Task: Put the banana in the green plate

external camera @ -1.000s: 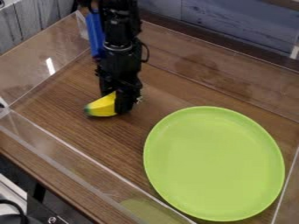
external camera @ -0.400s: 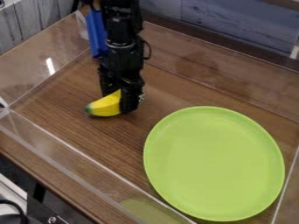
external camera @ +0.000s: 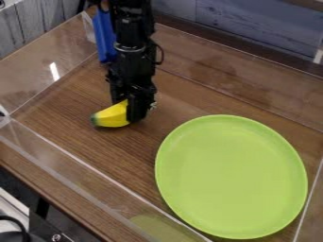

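i have the tool (external camera: 130, 107) clamped on the banana (external camera: 112, 116), low on the bench (external camera: 76, 142). next i'd lift and carry it right, over the green plate (external camera: 231, 177).

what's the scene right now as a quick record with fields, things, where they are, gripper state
surface: brown wooden tabletop inside clear plastic walls
banana: small curved yellow toy banana lying on the wood, left of the plate, not on it
plate: large round lime-green flat plate, nothing on it
gripper: black robot gripper pointing straight down at the banana, shut on it
blue object: upright blue object behind the arm, partly hidden
task state: banana not yet lifted to the plate
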Tool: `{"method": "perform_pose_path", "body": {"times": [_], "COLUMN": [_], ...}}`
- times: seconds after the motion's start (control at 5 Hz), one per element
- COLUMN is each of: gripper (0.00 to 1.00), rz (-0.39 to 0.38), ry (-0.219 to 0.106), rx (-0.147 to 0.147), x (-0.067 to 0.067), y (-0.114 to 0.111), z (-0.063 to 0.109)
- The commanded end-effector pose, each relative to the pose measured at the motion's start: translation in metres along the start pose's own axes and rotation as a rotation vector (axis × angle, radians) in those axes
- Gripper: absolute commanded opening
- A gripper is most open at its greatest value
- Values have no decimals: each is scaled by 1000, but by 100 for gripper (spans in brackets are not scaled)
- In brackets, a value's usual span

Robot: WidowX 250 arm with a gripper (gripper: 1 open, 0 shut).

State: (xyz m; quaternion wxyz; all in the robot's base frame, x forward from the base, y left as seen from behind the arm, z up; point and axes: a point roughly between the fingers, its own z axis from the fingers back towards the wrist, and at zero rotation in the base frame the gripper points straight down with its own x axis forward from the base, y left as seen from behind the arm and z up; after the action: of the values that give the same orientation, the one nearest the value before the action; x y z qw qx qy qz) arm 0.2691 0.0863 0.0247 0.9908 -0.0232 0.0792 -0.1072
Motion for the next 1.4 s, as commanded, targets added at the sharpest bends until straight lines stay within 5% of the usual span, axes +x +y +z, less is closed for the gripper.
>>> {"method": "perform_pose_path", "body": {"times": [0.0, 0.2, 0.6, 0.8, 1.2], "gripper": [0, 0, 0, 0, 0], "rz": [-6, -3, 44, 36, -21], "ry": [-56, -50, -84, -95, -97], "rx": [48, 58, 88, 89, 66], "x": [8, 7, 2, -7, -30], "y": [1, -3, -41, -68, -127], "z": [29, 41, 105, 119, 118]}}
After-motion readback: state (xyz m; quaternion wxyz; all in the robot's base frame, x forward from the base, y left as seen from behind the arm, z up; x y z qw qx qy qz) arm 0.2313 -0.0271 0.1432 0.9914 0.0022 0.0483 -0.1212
